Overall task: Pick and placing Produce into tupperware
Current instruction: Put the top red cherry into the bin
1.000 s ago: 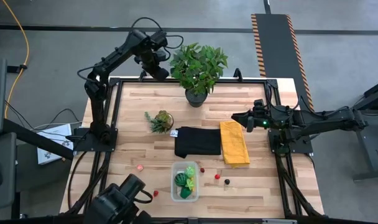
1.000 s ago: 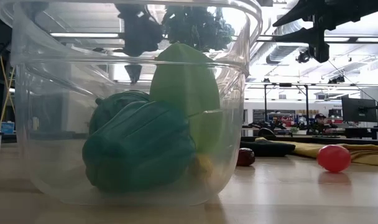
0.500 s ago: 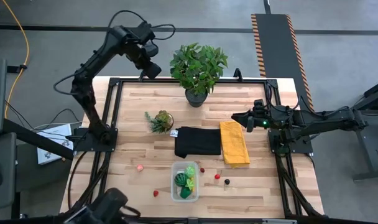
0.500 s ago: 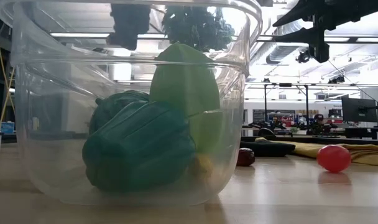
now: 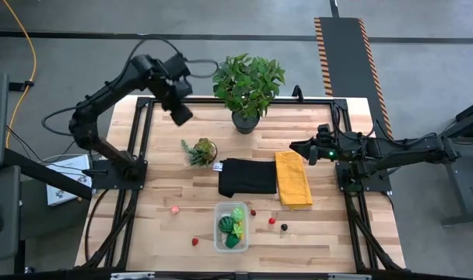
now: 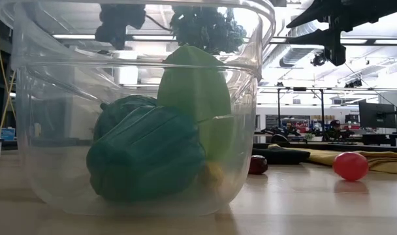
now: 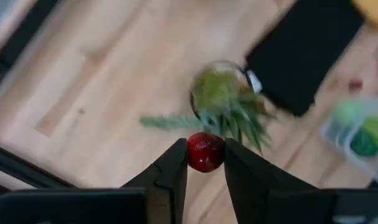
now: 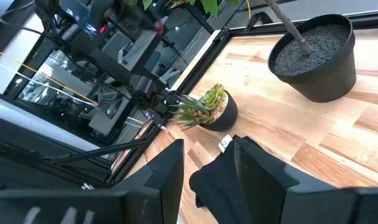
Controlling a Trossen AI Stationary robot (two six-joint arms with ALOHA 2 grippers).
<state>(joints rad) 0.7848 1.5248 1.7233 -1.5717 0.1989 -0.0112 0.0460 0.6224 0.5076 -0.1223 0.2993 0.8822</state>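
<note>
The clear tupperware (image 5: 230,227) stands near the table's front edge with dark green (image 6: 146,160) and lime-green produce (image 6: 195,98) resting on its floor. Loose produce lies on the wood around it: a pink piece (image 5: 175,208), a red piece (image 5: 194,242), and a few small red and dark pieces (image 5: 271,220) to its right. High over the table's far left part, my left gripper (image 5: 180,113) points down, shut on a round red produce piece (image 7: 206,152). My right gripper (image 8: 212,171) waits open and level over the yellow cloth's far end (image 5: 291,159), with nothing between its fingers. My left gripper pinches the round red piece by its two opposite sides (image 7: 192,154) between its two fingers (image 7: 175,167). The fingers come from above, pointing steeply down. The piece is lifted well clear of the table, above the small succulent.
A large potted plant (image 5: 248,85) stands at the far edge. A small succulent (image 5: 201,150) sits left of centre. A black cloth (image 5: 248,177) and a yellow cloth (image 5: 293,180) lie mid-table. Bare wood lies at the table's left and front right.
My left gripper, still shut on the red piece, has swung from beyond the table's far edge in over its far left part, toward the near and left edges. A dark shape at the near left corner has left the high view.
</note>
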